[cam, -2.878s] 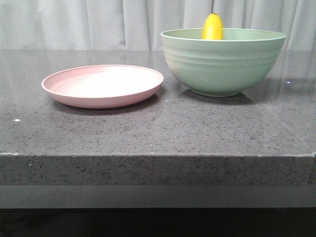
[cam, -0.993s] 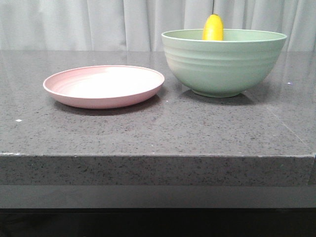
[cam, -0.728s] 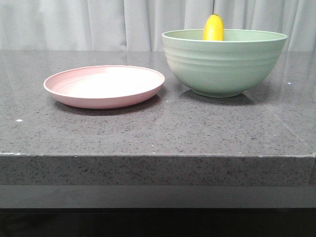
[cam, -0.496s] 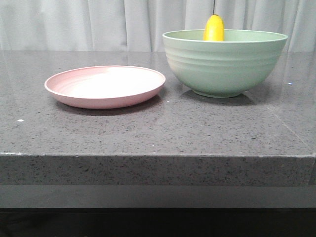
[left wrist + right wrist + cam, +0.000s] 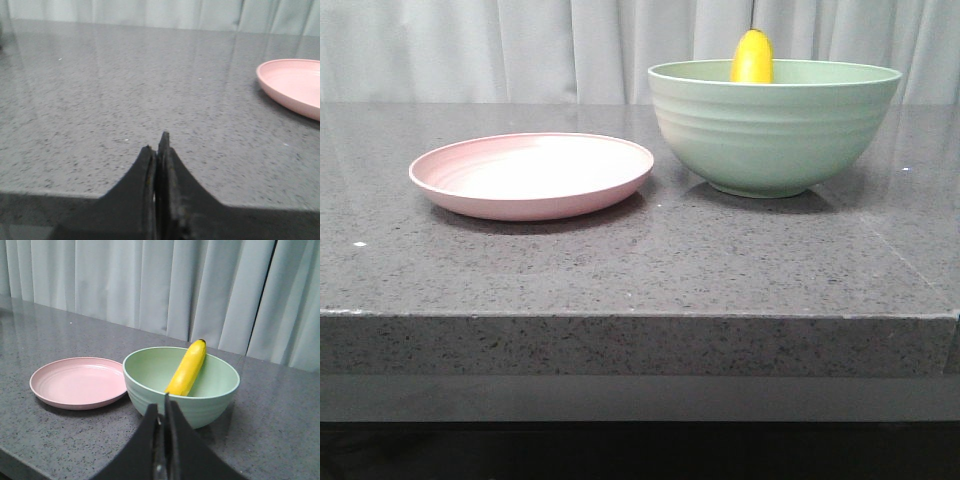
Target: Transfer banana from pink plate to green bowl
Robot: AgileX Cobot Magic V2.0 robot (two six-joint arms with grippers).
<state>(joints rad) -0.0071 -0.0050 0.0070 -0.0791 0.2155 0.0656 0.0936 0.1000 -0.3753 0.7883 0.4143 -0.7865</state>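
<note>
**Banana in the bowl, both sets of fingers closed and empty**

In the left wrist view we see the left gripper (image 5: 157, 150) with its fingers (image 5: 145, 175) pressed together, no gap between them and nothing held. They hang low over bare table (image 5: 100, 100), with the pink plate (image 5: 295, 85) off to one side and well apart from them.

In the right wrist view the right gripper (image 5: 161, 412) is likewise closed, its fingers (image 5: 177, 440) meeting along a thin seam and gripping nothing. It sits back from the green bowl (image 5: 210, 405), which fills the middle of that view just beyond the fingertips.

Moving outward, we find the banana (image 5: 187, 369) inside the green bowl, leaning steeply against the far wall with its dark tip poking above the rim. From the front, only its upper end (image 5: 752, 57) shows over the bowl's edge (image 5: 770, 130). The pink plate (image 5: 532, 173) lies empty just beside the bowl, on the robot's left, not touching it. Pale curtains (image 5: 520, 50) hang behind the table.

Set against the earlier front pictures, we see almost no change: the banana stands at the same angle in the bowl, and plate and bowl keep their places apart from a very slight sideways drift of the whole scene. Neither arm enters the front view then or now.
</note>
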